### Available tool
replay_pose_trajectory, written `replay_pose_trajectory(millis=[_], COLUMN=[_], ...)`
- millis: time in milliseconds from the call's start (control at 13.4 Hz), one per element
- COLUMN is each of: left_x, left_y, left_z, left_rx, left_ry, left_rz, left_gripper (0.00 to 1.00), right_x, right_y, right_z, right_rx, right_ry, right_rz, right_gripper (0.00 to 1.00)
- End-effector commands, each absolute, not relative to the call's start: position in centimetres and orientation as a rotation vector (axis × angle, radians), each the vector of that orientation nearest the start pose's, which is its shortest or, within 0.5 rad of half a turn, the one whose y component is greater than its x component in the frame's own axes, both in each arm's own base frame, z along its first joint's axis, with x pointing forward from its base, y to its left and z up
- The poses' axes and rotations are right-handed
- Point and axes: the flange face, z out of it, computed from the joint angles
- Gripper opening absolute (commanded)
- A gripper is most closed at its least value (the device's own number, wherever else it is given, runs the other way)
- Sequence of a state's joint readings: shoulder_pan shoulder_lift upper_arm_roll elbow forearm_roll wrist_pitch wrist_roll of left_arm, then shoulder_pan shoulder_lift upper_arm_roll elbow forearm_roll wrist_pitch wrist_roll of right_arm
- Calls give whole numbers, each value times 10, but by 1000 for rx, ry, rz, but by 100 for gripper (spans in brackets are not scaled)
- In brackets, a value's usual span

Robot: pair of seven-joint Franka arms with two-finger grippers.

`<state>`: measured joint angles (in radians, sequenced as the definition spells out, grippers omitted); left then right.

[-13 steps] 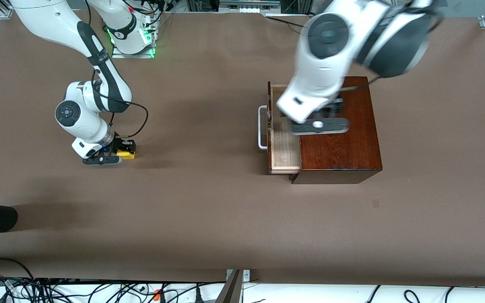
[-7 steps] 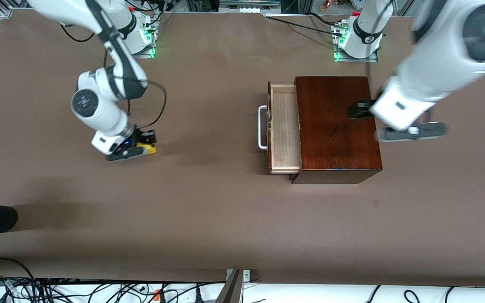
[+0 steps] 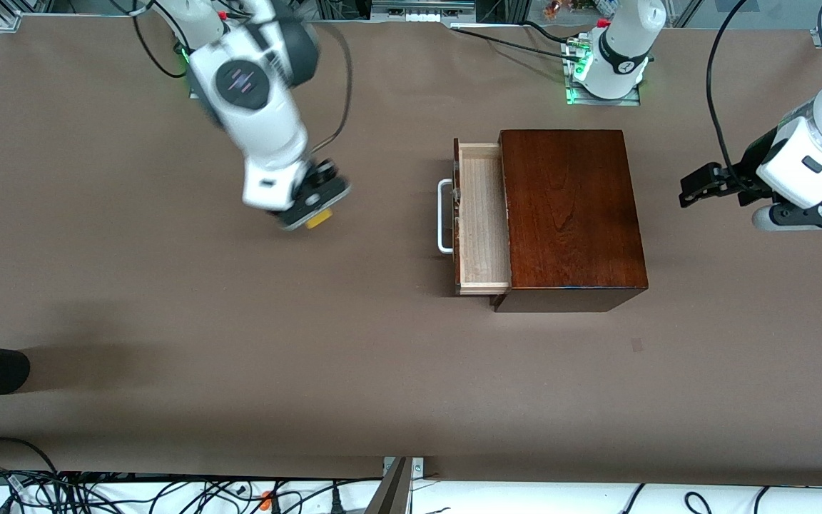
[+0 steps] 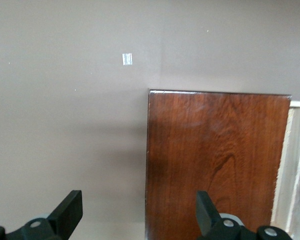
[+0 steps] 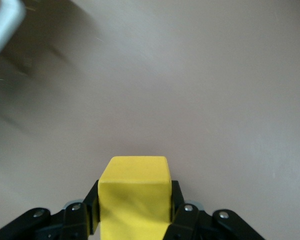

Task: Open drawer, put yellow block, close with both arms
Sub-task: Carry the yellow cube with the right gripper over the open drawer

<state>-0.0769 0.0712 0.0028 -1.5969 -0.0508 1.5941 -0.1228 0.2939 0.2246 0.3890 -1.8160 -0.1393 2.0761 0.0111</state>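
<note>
Right claw (image 3: 313,209) clamped on yellow block (image 5: 135,192) over bare table, left claw (image 4: 135,212) apart, drawer (image 3: 483,218) handle facing right arm's end

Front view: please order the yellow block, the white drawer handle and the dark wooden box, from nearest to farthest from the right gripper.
1. yellow block: clamped in the right gripper, above bare table.
2. drawer handle: on the open drawer's front, facing the right arm's end.
3. wooden box: toward the left arm's end.

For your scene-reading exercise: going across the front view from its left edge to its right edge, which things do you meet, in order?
Right tool shut on the yellow block → white handle → drawer → wooden box → left tool, open.
</note>
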Motion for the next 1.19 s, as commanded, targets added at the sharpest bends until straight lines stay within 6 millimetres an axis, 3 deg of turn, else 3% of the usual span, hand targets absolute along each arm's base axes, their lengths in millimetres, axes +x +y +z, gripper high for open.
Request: replay_pose_trajectory(millis=[0,74,298,521,744,1116], left_x=[562,562,563,561,558,570], left_y=[-45,-48,-56,-67,-68,-75], left_z=[574,576,588,590,593,596], left_rx=[-3136,-3128,-3143,-3141,-3140,-3138], left_ry=[2,16,31,36,43,65], left_rz=[79,71,34,34,65,36], left_gripper=[100,100,100,100,100,100], right_x=[467,449,430,428,406,416], right_y=[453,486,564,596,625,640], right_z=[451,452,457,457,451,430], right_rx=[-2875,-2852,-2688,-2567,-2503,-2321], right_ry=[-1420,-1524,-1779,-1868,-1961,-2161], right_rz=[-166,-119,-73,-144,-260,-321], right_gripper=[15,15,15,13,13,13])
